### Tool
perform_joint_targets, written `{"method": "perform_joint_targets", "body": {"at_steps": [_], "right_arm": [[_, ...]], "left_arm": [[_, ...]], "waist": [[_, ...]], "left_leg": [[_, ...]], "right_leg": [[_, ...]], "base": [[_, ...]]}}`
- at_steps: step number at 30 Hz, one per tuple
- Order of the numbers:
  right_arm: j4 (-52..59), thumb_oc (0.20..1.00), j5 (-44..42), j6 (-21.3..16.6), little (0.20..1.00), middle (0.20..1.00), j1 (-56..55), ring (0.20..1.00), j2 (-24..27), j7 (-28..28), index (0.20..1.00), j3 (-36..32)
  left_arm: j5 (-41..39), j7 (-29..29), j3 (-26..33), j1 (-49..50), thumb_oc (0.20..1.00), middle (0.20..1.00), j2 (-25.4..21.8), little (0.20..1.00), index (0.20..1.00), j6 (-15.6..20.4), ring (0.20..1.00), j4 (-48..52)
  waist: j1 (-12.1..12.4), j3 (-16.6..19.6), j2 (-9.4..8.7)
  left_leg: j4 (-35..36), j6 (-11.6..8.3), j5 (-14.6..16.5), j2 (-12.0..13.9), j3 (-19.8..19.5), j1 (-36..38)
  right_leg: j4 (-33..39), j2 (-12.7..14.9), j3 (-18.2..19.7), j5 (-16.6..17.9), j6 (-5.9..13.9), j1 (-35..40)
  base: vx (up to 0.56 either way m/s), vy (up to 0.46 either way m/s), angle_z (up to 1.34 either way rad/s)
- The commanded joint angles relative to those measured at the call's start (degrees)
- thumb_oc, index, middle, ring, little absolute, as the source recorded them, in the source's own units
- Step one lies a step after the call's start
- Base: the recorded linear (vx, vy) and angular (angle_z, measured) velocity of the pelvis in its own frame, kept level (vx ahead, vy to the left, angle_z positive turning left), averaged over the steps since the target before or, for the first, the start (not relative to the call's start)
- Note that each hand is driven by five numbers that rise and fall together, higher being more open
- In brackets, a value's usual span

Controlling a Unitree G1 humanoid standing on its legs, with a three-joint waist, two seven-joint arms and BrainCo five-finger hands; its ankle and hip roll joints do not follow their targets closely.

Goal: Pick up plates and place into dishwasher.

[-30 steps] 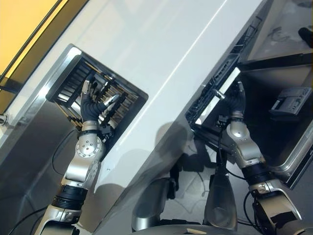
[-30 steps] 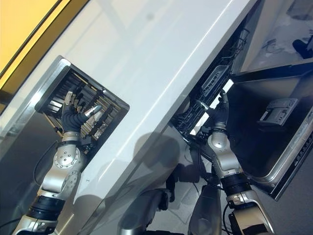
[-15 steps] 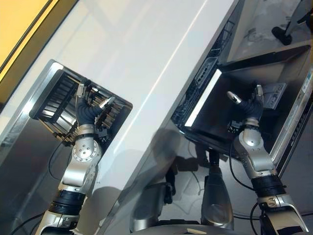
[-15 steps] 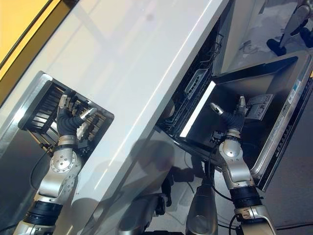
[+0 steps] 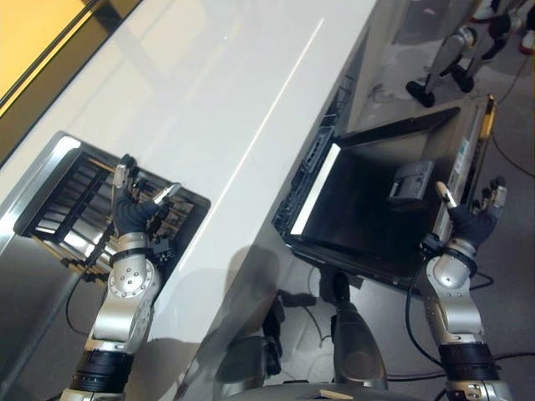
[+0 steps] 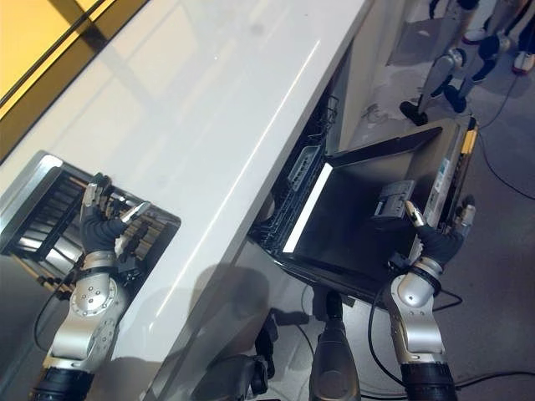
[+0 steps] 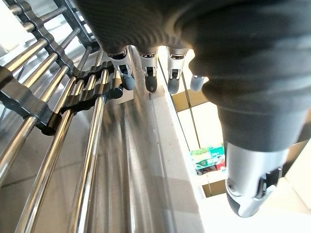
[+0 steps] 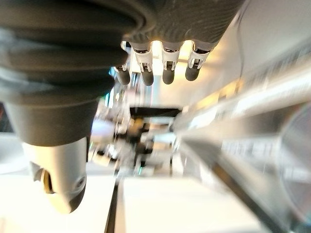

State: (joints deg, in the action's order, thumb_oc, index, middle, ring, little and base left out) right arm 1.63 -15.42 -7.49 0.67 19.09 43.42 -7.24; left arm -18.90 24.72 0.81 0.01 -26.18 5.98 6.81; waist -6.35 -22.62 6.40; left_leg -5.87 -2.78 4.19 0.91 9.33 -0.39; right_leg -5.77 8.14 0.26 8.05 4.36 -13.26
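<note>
Left hand (image 5: 132,215) raised over the rack of metal bars (image 5: 71,205) set in the sink (image 5: 46,171), fingers spread and straight, thumb held apart, nothing in its grasp; in the left wrist view, fingertips (image 7: 149,80) hanging just above the chrome bars, not visibly touching. Right hand (image 5: 473,223) held up at the near outer corner of the lowered dishwasher door (image 5: 368,217), fingers extended and relaxed, thumb apart, empty; contact with the door edge cannot be confirmed. Door lying flat and fully open, dark inner face upward, detergent compartment (image 5: 410,181) near its outer end. Past the door's hinged edge, lower dishwasher rack (image 6: 301,180) partly seen under the white countertop (image 5: 242,100), wire tines and a grey basket visible. No plate identifiable in either hand, on the counter or in the rack. Farther off, legs of another robot (image 5: 451,63) standing on the grey floor (image 5: 510,134) beyond the door
</note>
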Motion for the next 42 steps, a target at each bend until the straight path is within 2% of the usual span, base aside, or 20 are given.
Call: {"method": "perform_joint_targets", "body": {"at_steps": [1, 4, 6, 8, 12, 17, 22, 24, 25, 26, 29, 32, 37, 42], "right_arm": [[1.96, 1.000, -2.91, -1.10, 1.000, 1.000, -1.38, 1.000, 2.31, 0.15, 1.000, -2.09], [0.20, 1.000, -3.29, -0.14, 1.000, 1.000, -2.15, 1.000, 2.30, -0.42, 1.000, -1.70], [-1.50, 1.000, -3.78, -0.12, 1.000, 1.000, -2.36, 1.000, 2.62, -1.11, 1.000, -1.00], [-3.10, 1.000, -6.75, -1.75, 1.000, 1.000, -2.19, 1.000, 2.56, -1.18, 1.000, -0.80], [-5.44, 1.000, -11.45, -5.48, 1.000, 1.000, -0.15, 1.000, 2.18, 1.09, 1.000, -0.26], [-5.98, 1.000, -13.43, -8.75, 1.000, 1.000, 2.26, 1.000, -0.28, 7.11, 1.000, 1.34], [-7.60, 1.000, -14.57, -12.56, 1.000, 1.000, 4.24, 1.000, -1.74, 12.59, 1.000, 2.19], [-9.44, 1.000, -17.65, -13.60, 1.000, 1.000, 5.08, 1.000, -1.63, 10.86, 1.000, 1.79], [-10.98, 1.000, -23.44, -15.75, 1.000, 1.000, 5.64, 1.000, -1.62, 8.33, 1.000, 1.49], [-11.84, 1.000, -25.37, -16.26, 1.000, 1.000, 6.04, 1.000, -1.60, 7.18, 1.000, 1.34], [-18.38, 1.000, -40.28, -20.11, 1.000, 1.000, 8.57, 1.000, -2.24, -0.11, 1.000, 0.56], [-21.68, 1.000, -46.73, -22.19, 1.000, 1.000, 11.83, 1.000, -2.23, -0.01, 1.000, 0.39], [-24.39, 1.000, -50.25, -25.49, 1.000, 1.000, 17.27, 1.000, -2.35, 0.74, 1.000, -0.25], [-24.54, 1.000, -48.11, -24.19, 1.000, 1.000, 23.27, 1.000, -0.52, -0.20, 1.000, -0.96]], "left_arm": [[2.47, -2.39, -2.57, -3.11, 1.000, 1.000, 2.45, 1.000, 1.000, 3.84, 1.000, -0.17], [2.65, -2.00, -2.74, -1.81, 1.000, 1.000, 3.39, 1.000, 1.000, 3.25, 1.000, -0.11], [2.74, -1.54, -2.55, -0.61, 1.000, 1.000, 3.48, 1.000, 1.000, 3.05, 1.000, 0.11], [2.99, -0.74, -2.50, -0.48, 1.000, 1.000, 3.17, 1.000, 1.000, 3.71, 1.000, 0.55], [3.65, 1.29, -3.65, -4.04, 1.000, 1.000, 2.02, 1.000, 1.000, 3.71, 1.000, 0.04], [3.50, 3.06, -5.18, -7.79, 1.000, 1.000, 1.42, 1.000, 1.000, 1.59, 1.000, -0.17], [3.37, 3.70, -7.68, -9.65, 1.000, 1.000, 1.55, 1.000, 1.000, 0.45, 1.000, -0.07], [2.63, 4.20, -8.59, -10.33, 1.000, 1.000, 1.45, 1.000, 1.000, 0.65, 1.000, -0.44], [1.93, 4.25, -9.05, -10.42, 1.000, 1.000, 1.31, 1.000, 1.000, 0.76, 1.000, -0.44], [1.79, 4.24, -9.19, -10.60, 1.000, 1.000, 1.32, 1.000, 1.000, 0.77, 1.000, -0.54], [0.90, 3.35, -10.44, -11.03, 1.000, 1.000, 1.11, 1.000, 1.000, 1.03, 1.000, -1.06], [0.66, 2.24, -11.72, -11.67, 1.000, 1.000, 0.83, 1.000, 1.000, 0.47, 1.000, -0.92], [0.19, 1.34, -12.81, -11.99, 1.000, 1.000, 0.30, 1.000, 1.000, 1.19, 1.000, -1.17], [-0.17, 0.23, -12.91, -12.05, 1.000, 1.000, 0.42, 1.000, 1.000, 0.95, 1.000, -0.97]], "waist": [[-4.00, 1.17, 1.56], [-3.84, 0.19, 1.17], [-3.40, -0.30, 1.19], [-3.30, -0.96, 1.66], [-3.42, -3.51, 2.09], [-3.82, -7.07, 3.62], [-3.93, -7.18, 6.52], [-3.98, -7.18, 8.09], [-3.89, -7.18, 8.99], [-3.81, -7.18, 9.24], [-3.09, -7.18, 11.28], [-2.10, -7.18, 12.85], [-1.03, -7.18, 15.29], [-0.34, -7.18, 16.45]], "left_leg": [[-6.98, 1.73, -3.96, 0.79, -2.04, -6.70], [-13.06, 1.54, -2.74, 1.04, -5.20, -9.47], [-14.41, 2.06, -1.83, 1.07, -7.04, -10.38], [-13.41, 2.74, -1.59, 0.96, -6.32, -10.89], [-16.26, 3.00, -1.31, 0.17, -6.05, -15.59], [-20.54, 4.00, -0.52, -1.58, -6.08, -21.09], [-23.40, 4.86, 0.61, -3.26, -5.27, -27.12], [-24.05, 5.21, 0.85, -3.94, -4.97, -29.02], [-25.29, 5.43, 1.84, -4.71, -4.85, -30.18], [-25.65, 5.49, 2.01, -4.90, -4.78, -30.65], [-27.15, 5.91, 2.60, -6.02, -4.30, -33.32], [-28.38, 6.22, 2.93, -7.07, -4.02, -35.17], [-30.43, 6.61, 3.69, -8.49, -3.89, -37.31], [-33.47, 6.66, 5.00, -9.51, -3.77, -39.34]], "right_leg": [[-10.84, -0.78, 0.33, -9.53, -2.43, 1.03], [-12.82, -1.16, 2.02, -10.24, -3.42, 0.98], [-14.41, -1.68, 3.25, -11.24, -3.88, 0.57], [-16.25, -2.18, 3.49, -11.96, -3.86, -1.45], [-20.14, -2.24, 3.60, -12.84, -4.21, -6.30], [-27.91, -2.60, 4.39, -14.83, -4.56, -13.38], [-32.69, -2.15, 5.87, -15.80, -4.54, -20.76], [-34.86, -2.01, 6.45, -16.35, -4.54, -23.64], [-36.96, -1.60, 6.76, -17.58, -4.54, -25.34], [-37.49, -1.55, 6.90, -17.78, -4.53, -25.94], [-40.11, -1.02, 7.52, -18.58, -4.55, -29.32], [-42.22, -0.41, 7.79, -19.02, -4.54, -31.75], [-45.54, 0.23, 8.80, -19.83, -4.90, -34.88], [-48.62, 0.57, 8.91, -20.87, -5.14, -37.13]], "base": [[-0.04, -0.028, -0.03], [0.03, -0.002, -0.11], [0.03, 0.065, -0.30], [-0.11, 0.113, -0.67], [-0.18, 0.074, -0.28], [-0.12, 0.116, -0.09], [-0.02, 0.144, -0.17], [0.05, 0.238, 0.06], [0.06, 0.206, -0.04], [0.06, 0.177, -0.16], [0.03, 0.085, -0.12], [0.01, 0.014, -0.01], [0.03, 0.039, 0.06], [0.03, 0.017, 0.03]]}}
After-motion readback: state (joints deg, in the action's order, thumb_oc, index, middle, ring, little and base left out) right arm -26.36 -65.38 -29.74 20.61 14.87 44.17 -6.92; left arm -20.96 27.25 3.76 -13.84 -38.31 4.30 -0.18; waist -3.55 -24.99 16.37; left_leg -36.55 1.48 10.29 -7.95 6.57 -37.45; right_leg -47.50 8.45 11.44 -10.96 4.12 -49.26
